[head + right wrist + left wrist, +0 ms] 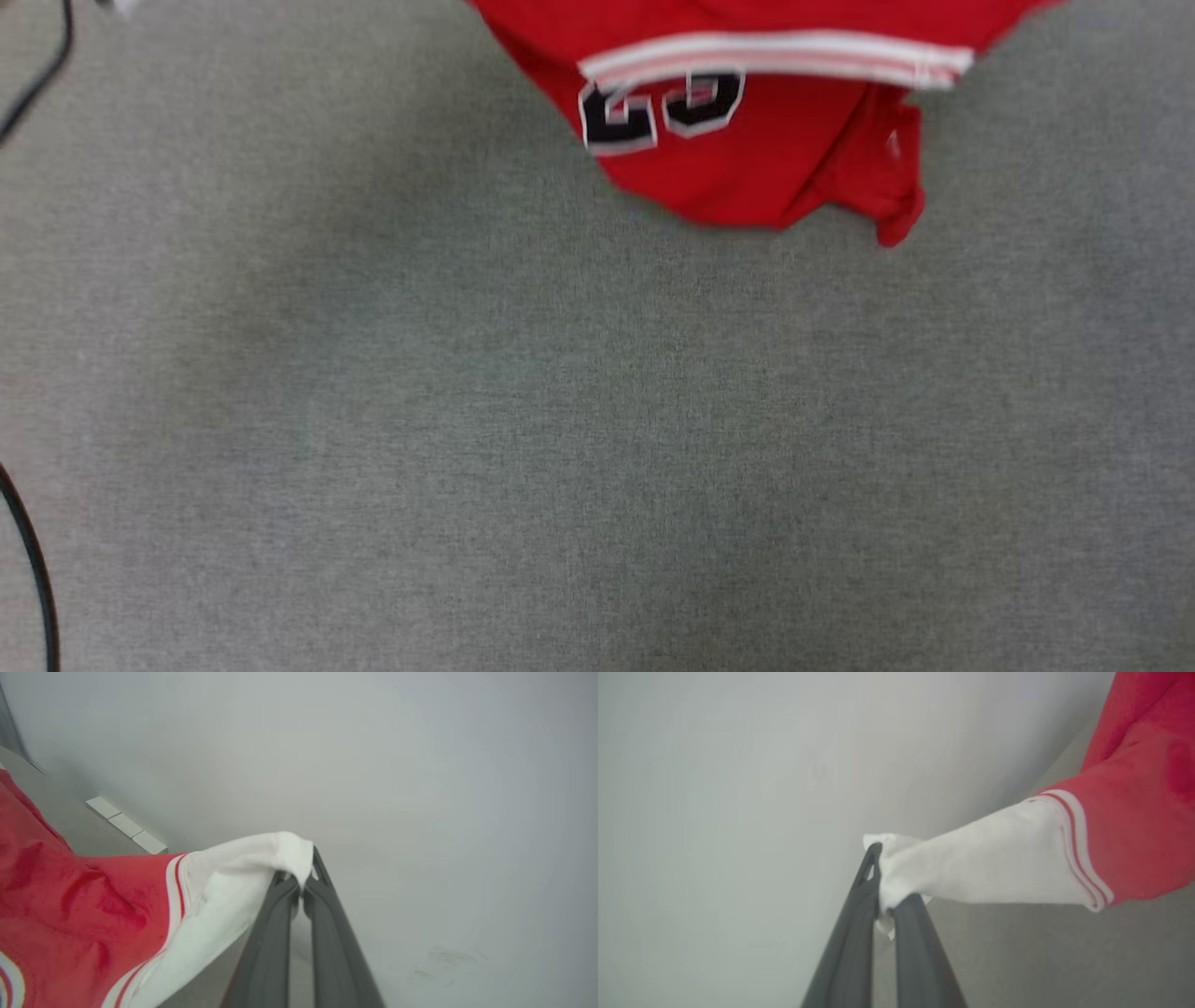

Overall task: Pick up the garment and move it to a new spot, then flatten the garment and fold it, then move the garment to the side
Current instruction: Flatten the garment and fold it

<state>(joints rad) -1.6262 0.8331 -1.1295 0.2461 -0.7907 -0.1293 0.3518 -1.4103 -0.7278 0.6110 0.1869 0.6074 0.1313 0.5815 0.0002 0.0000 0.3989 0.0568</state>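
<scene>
Grey fabric surface [597, 420], a black cable [37, 569] on its left edge

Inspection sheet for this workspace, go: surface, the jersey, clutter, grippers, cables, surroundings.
Surface: grey woven surface, flat, no creases seen.
Job's things: garment, red with striped trim and black lettering, lifted and stretched out by its two white sleeves.
Clutter: nothing seen.
Grippers: left gripper shut on one white sleeve; right gripper shut on the other.
Cables: black cable along the left edge of the head view; second cable at its upper left.
Surroundings: pale wall; white blocks along its base.
</scene>
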